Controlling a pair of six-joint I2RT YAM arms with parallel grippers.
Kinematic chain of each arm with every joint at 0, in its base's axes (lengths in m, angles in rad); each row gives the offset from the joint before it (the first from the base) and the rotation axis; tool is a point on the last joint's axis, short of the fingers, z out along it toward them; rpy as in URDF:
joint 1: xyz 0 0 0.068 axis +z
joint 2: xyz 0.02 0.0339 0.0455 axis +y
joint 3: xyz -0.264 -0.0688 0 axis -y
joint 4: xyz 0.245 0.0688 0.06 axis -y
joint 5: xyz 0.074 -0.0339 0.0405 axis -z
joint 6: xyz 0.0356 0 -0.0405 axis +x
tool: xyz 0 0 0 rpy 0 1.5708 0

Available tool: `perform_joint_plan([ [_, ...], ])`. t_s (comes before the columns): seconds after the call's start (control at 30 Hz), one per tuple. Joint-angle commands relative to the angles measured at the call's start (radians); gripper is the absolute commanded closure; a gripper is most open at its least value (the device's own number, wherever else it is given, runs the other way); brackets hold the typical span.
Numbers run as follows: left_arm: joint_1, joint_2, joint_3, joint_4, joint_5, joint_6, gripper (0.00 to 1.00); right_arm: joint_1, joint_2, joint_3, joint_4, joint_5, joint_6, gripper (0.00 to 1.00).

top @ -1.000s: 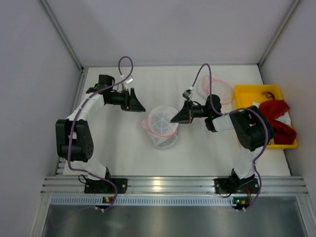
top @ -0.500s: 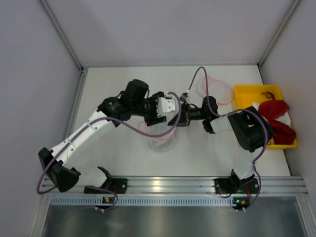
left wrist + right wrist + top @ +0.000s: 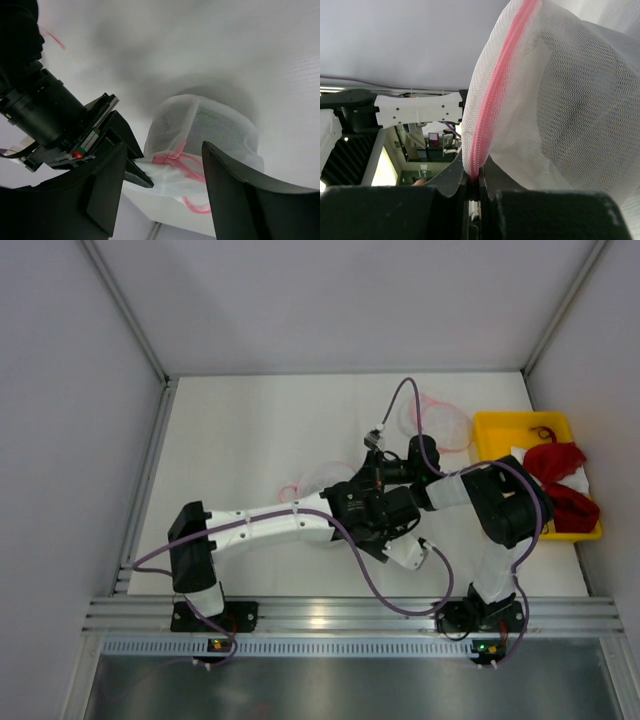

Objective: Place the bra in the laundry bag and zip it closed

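Swinging across, left pincer (image 3: 164, 150) overhangs laundry bag (image 3: 210, 125).

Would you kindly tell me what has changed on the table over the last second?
The left arm swung from the left side across the table toward the right arm. Its open left gripper now hangs by the laundry bag. The right arm has barely moved, and the right gripper is shut on the bag's pink zip rim. The spare bag, yellow bin and red garments stayed put.

You get bright, even light, with soft grey shadows on the table (image 3: 250, 440). Your left wrist view blurs up close; its fingers (image 3: 240, 200) look dark and soft.
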Motion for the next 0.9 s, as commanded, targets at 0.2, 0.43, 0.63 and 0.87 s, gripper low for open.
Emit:
perform_joint_plan([
  [0.2,0.0,0.094,0.084,-0.174,-0.133,0.021,0.34,0.017,-0.011,-0.007,0.046,-0.001,0.003,1.0],
  [0.43,0.0,0.145,0.108,-0.181,-0.173,-0.008,0.35,0.025,-0.011,-0.01,0.047,-0.001,0.009,1.0],
  [0.63,0.001,0.186,0.13,-0.176,-0.193,-0.005,0.37,0.034,-0.018,-0.01,0.056,-0.003,0.02,1.0],
  [0.87,0.026,0.237,0.145,-0.176,-0.216,-0.003,0.52,0.034,-0.026,-0.016,0.056,-0.006,0.018,1.0],
])
